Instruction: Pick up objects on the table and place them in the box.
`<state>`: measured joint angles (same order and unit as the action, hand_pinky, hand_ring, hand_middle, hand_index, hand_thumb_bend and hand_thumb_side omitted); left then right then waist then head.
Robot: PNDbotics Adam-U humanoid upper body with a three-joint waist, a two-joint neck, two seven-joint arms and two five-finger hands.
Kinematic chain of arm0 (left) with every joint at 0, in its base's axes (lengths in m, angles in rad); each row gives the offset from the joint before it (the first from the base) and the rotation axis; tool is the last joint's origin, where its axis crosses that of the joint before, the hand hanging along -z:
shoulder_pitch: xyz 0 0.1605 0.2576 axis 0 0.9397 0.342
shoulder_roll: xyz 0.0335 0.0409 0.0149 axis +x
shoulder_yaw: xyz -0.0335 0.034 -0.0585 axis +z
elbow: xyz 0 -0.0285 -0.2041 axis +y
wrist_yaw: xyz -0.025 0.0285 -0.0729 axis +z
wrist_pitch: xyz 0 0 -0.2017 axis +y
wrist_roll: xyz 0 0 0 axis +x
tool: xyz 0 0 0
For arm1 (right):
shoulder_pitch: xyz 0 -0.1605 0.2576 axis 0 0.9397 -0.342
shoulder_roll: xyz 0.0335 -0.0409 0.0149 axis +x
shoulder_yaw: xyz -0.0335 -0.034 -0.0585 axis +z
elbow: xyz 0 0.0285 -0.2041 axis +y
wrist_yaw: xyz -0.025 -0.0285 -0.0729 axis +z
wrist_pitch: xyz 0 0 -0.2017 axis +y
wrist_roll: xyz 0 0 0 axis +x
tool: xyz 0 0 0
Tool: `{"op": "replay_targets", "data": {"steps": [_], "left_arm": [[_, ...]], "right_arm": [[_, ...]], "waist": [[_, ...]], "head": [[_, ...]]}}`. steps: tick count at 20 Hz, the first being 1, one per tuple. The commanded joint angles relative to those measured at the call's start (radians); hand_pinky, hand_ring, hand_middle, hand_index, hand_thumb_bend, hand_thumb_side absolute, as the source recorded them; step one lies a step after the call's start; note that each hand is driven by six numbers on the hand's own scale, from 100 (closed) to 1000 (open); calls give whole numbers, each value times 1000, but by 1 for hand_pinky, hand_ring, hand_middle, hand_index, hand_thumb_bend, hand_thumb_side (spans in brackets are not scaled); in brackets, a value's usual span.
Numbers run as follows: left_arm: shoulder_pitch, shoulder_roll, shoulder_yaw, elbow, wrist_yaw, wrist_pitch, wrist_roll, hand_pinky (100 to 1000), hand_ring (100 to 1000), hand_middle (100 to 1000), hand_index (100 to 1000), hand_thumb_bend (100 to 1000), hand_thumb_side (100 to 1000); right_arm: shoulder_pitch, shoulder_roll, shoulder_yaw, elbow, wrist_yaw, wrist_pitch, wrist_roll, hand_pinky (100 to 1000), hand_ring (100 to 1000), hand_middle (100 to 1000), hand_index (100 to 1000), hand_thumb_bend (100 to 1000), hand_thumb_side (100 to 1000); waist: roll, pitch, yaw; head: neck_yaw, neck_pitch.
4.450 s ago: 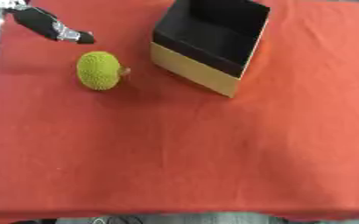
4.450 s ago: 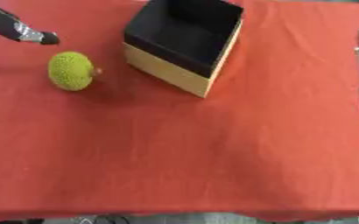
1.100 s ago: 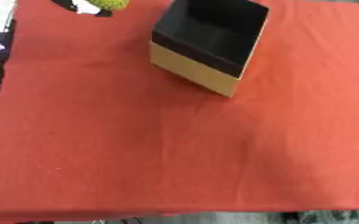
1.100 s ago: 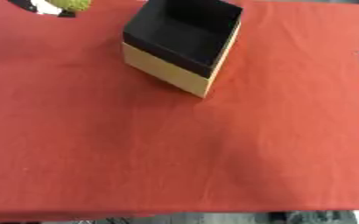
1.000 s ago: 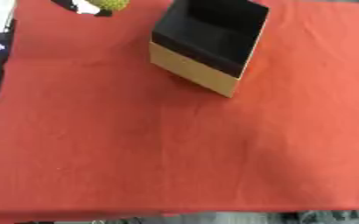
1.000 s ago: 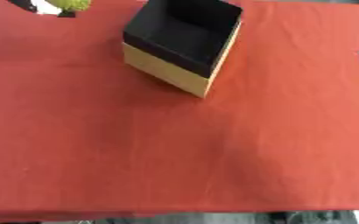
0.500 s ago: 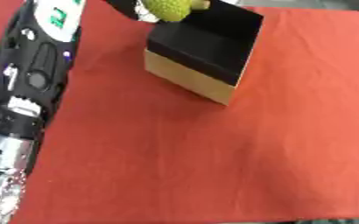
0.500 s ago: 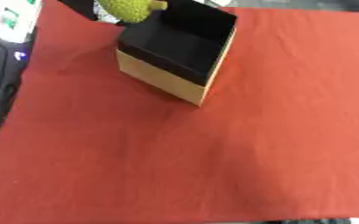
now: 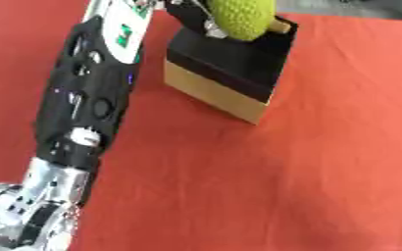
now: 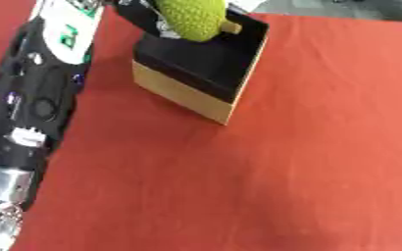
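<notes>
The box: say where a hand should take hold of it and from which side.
Grip the box by its open top rim, coming from above on the right-hand wall: the walls stand upright and thin enough to pinch. The left hand holds the green fruit over the far left part, so that side is crowded.

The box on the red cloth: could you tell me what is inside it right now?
The box shows only a dark interior. The left hand holds the green bumpy fruit above its opening, hiding the far part.
</notes>
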<state>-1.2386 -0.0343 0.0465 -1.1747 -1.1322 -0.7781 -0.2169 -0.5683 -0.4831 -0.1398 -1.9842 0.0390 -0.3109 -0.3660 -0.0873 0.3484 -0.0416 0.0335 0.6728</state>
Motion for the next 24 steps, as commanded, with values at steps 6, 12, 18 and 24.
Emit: {"op": "replay_targets", "data": {"steps": [6,12,18,24], "left_arm": [[39,-68,13,-50,-215,20,78,369,296,372,422,767,100],[76,-79,6,-30,-290,12,98,376,300,392,426,783,100],[89,-81,11,-30,-341,24,120,376,327,390,426,786,100],[91,-86,40,-53,-348,167,199,385,307,368,412,741,100]], "right_arm": [[-26,8,1,-16,-27,-4,16,762,723,581,777,100,655],[-24,18,2,-16,-31,-2,15,762,723,579,776,100,657],[-24,22,1,-16,-32,1,10,761,722,578,776,100,657],[-23,25,2,-16,-33,3,9,761,722,577,775,100,657]], "waist": [[-2,-11,-18],[-4,-7,-10],[-8,-3,-7],[-10,-3,-12]], "head": [[45,-37],[20,-31],[13,-26],[16,-36]]}}
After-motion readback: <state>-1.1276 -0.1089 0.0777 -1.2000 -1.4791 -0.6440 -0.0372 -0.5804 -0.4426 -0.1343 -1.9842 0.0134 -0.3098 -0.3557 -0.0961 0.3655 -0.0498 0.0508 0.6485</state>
